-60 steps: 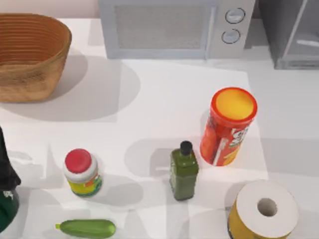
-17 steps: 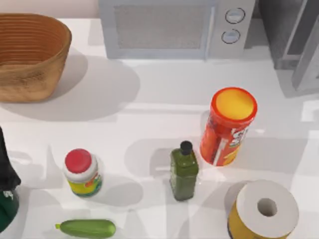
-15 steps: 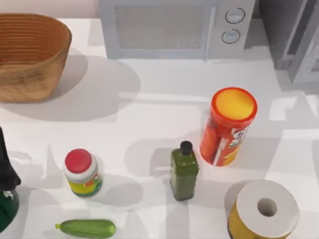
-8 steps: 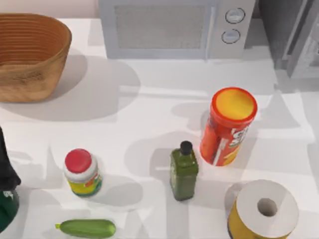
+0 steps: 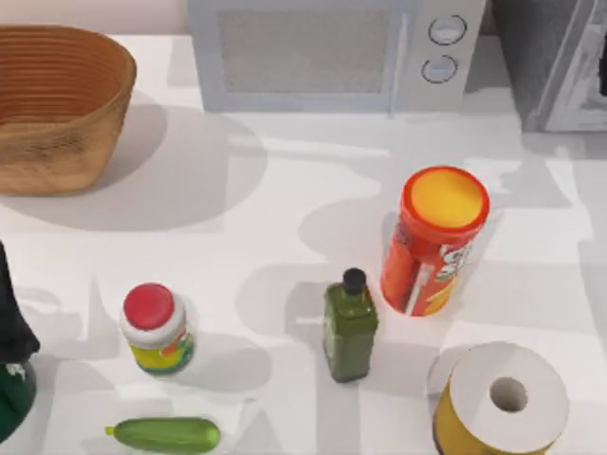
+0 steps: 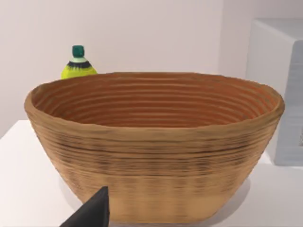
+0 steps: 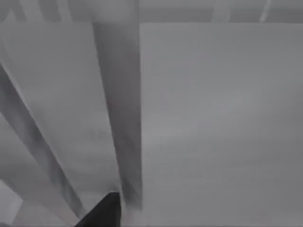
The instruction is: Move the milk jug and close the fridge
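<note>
The fridge (image 5: 560,66) stands just right of the microwave (image 5: 332,52), at the bench's (image 5: 285,190) far right corner, its pale door nearly shut. The right gripper (image 7: 102,213) sits close against that door panel; whether its jaws are released or clenched cannot be told. The door is probably stiff and light on its hinge, best pushed flat near the free edge. Room beside the microwave is tight. The left arm (image 5: 11,351) is parked left of the microwave, facing the basket (image 6: 154,146). The milk jug's place cannot be told.

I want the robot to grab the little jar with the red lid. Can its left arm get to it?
Probably yes. The left arm sits at the table's left edge, and the red-lidded jar stands nearby with bare table between them. The cucumber lies nearer the front, out of the way.
</note>
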